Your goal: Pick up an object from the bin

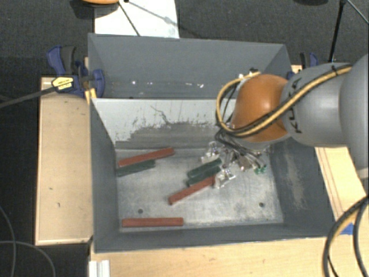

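Note:
My gripper [222, 175] is low in the bin, right of the middle, under the orange wrist cover. Its metal fingers [223, 179] reach down at the right ends of two sticks. A dark green stick [203, 170] lies slanted just left of the fingertips. A red-brown stick [190, 191] lies below it, also slanted, its upper right end touching the fingers. Whether either stick is between the fingers I cannot tell.
At the left of the bin floor a red-brown stick [146, 156] lies just behind a dark green stick [136, 167]. Another red-brown stick [152, 222] lies flat along the front wall. The arm comes in from the right.

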You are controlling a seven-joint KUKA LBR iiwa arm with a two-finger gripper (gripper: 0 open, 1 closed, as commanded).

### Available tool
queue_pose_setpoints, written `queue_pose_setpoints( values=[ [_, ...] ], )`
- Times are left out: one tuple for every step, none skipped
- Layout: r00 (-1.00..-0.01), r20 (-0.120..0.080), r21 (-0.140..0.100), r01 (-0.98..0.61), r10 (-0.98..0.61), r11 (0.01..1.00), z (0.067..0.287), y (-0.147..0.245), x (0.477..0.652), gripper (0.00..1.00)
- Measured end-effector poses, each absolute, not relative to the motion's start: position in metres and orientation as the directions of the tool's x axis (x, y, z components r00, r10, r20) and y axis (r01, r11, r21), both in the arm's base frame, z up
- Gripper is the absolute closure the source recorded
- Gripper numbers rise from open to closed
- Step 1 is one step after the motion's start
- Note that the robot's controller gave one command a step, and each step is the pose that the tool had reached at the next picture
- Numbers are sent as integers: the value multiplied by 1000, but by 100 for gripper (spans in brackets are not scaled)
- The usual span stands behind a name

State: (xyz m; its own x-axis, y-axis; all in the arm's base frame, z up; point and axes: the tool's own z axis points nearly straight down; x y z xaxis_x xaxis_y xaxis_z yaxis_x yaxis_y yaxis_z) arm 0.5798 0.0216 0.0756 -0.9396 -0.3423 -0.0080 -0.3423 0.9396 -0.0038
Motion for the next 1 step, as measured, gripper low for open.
queue_pose_setpoints(
  values=[
    [-934, 5, 1, -357, -357, 934, 119, 37, 573, 100]
  ],
)
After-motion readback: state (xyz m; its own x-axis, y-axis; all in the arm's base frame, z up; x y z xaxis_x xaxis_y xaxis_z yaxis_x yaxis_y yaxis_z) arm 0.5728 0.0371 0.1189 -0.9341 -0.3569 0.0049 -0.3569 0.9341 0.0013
